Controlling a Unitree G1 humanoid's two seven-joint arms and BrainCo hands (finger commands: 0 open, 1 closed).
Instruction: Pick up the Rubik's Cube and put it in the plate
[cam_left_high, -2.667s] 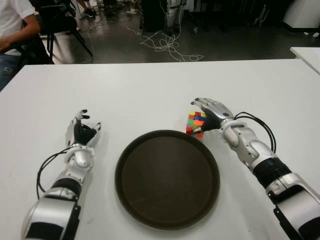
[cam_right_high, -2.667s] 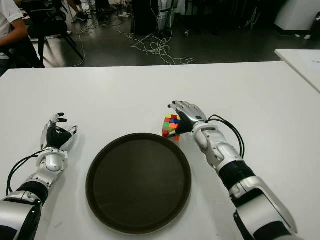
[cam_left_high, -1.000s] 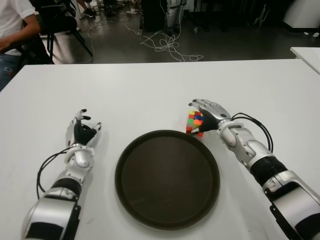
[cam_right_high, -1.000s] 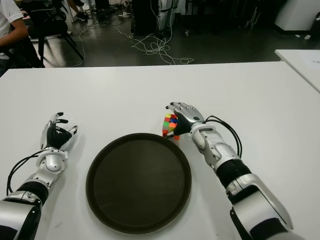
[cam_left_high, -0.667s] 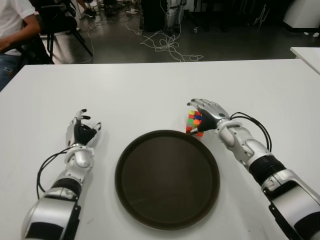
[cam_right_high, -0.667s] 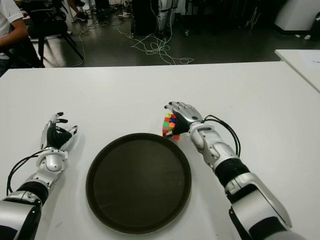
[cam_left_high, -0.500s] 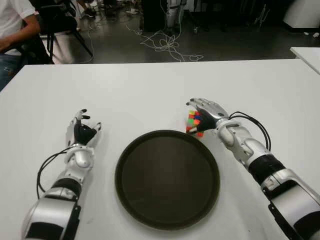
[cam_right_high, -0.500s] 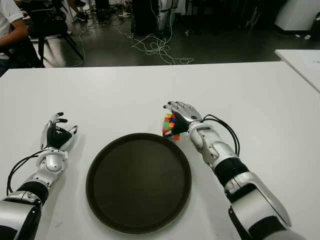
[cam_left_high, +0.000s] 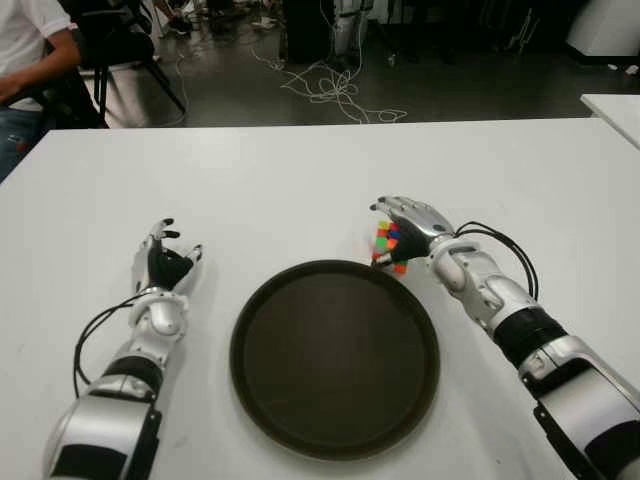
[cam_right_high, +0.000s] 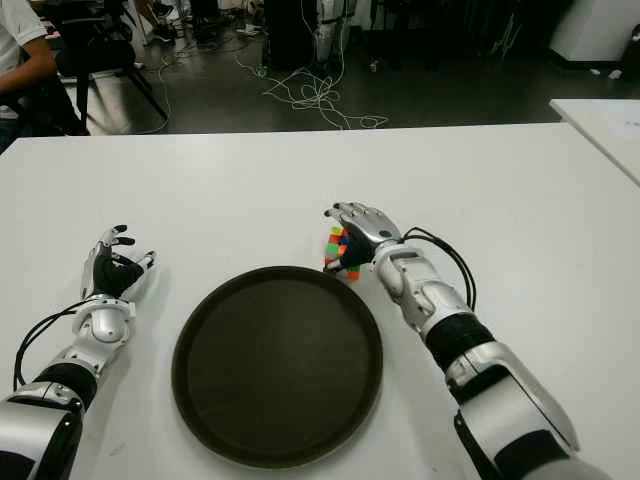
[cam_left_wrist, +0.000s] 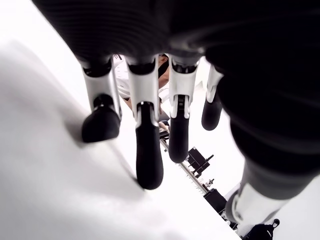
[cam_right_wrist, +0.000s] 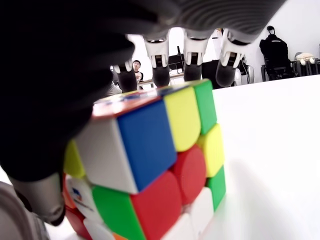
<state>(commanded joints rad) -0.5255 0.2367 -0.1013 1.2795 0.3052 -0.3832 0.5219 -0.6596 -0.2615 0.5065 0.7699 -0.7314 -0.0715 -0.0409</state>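
The Rubik's Cube (cam_left_high: 386, 247) stands on the white table (cam_left_high: 300, 190), touching the far right rim of the round dark plate (cam_left_high: 335, 370). My right hand (cam_left_high: 388, 226) arches over the cube from the right. In the right wrist view the cube (cam_right_wrist: 160, 160) fills the picture, the fingertips (cam_right_wrist: 193, 67) hang past its far top edge and the thumb (cam_right_wrist: 42, 200) sits beside its near side. The grip is not closed and the cube stays on the table. My left hand (cam_left_high: 166, 262) shows left of the plate, its fingers (cam_left_wrist: 148, 150) relaxed, holding nothing.
A person (cam_left_high: 30, 50) sits on a chair past the table's far left corner. Cables (cam_left_high: 335, 90) lie on the floor beyond the far edge. Another white table (cam_left_high: 615, 105) shows at the far right.
My right hand has crept a little to the left, farther over the cube. The cube, the plate and the left hand have not moved.
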